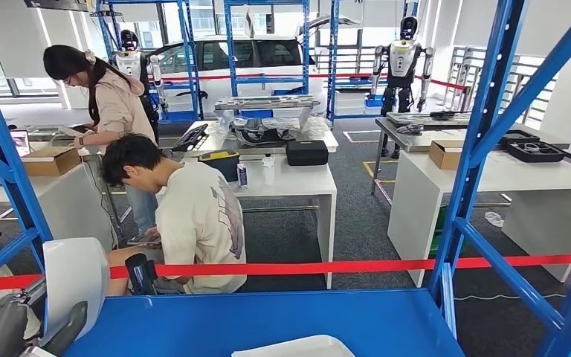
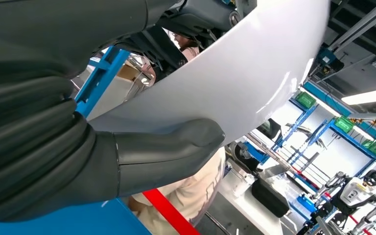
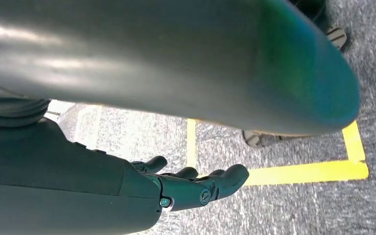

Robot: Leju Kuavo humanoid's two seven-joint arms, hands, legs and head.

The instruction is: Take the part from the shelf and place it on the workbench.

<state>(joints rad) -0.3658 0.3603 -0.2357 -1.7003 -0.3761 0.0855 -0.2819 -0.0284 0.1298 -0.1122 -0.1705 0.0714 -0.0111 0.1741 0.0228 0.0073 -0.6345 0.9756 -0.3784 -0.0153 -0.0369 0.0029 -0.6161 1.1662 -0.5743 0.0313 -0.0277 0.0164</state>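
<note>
A white curved part [image 1: 74,279] stands on edge at the near left end of the blue shelf board [image 1: 268,316]. My left hand [image 1: 56,335] grips it from below. In the left wrist view the thick grey thumb [image 2: 166,152] presses flat on the glossy white part [image 2: 245,73], and the darker fingers reach behind it. A second white part [image 1: 294,347] lies flat on the board at the near edge. My right hand [image 3: 196,186] hangs over grey carpet with its fingers loosely apart and holds nothing.
Blue shelf uprights [image 1: 483,126] frame both sides. Past a red tape barrier [image 1: 386,265], a person [image 1: 186,212] crouches close to the shelf and another [image 1: 108,97] stands at a desk. White tables [image 1: 297,182] stand beyond. Yellow floor tape [image 3: 303,171] lies under my right hand.
</note>
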